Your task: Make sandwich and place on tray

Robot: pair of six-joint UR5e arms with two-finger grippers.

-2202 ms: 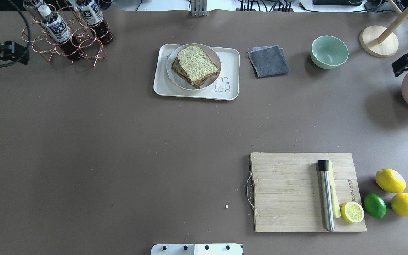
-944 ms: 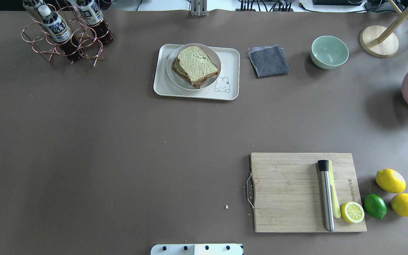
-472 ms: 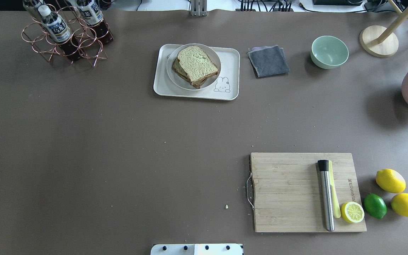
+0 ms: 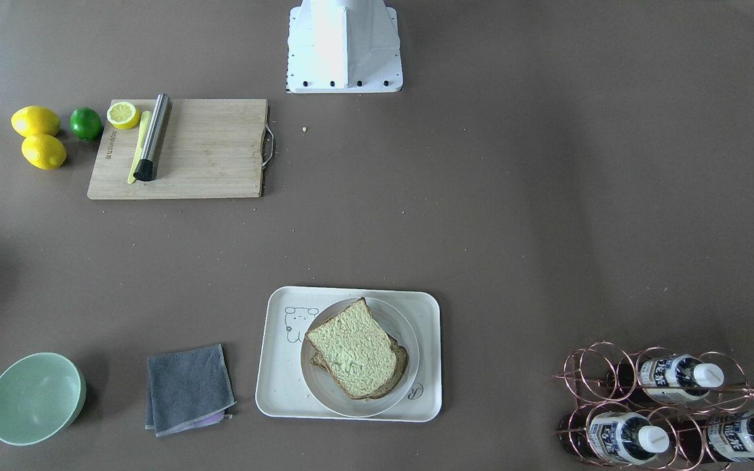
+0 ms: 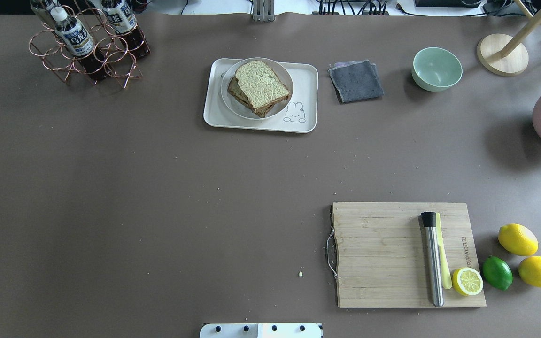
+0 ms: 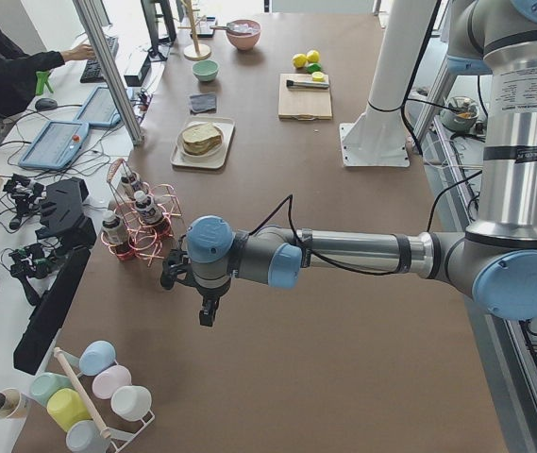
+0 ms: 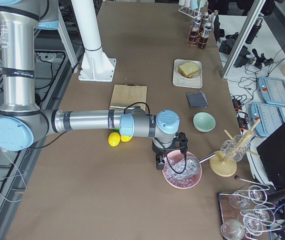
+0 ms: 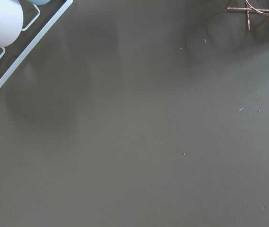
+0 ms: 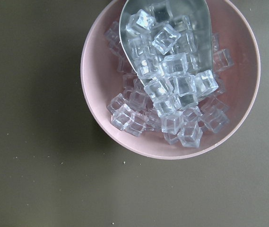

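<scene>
The sandwich (image 5: 261, 87) is a stack of bread slices with brown crust and greenish crumb. It lies on a round white plate (image 5: 227, 96) that stands on the cream tray (image 5: 305, 80); it also shows in the front view (image 4: 354, 350). No egg shows. My left gripper (image 6: 207, 316) hangs over bare table near the bottle rack, far from the tray. My right gripper (image 7: 160, 162) hangs beside the pink ice bowl. Both show only in side views, and both are open.
A wooden cutting board (image 5: 378, 253) holds a steel muddler (image 5: 432, 258) and half a lemon, with lemons and a lime beside it. A grey cloth (image 5: 356, 80), green bowl (image 5: 436, 69), bottle rack (image 5: 87, 42), and pink bowl (image 9: 96, 94) of ice cubes stand around.
Both arms, seen at the left and right edges of the overhead view 2.2 s ago, have drawn out of it. Nothing on the table has moved.
</scene>
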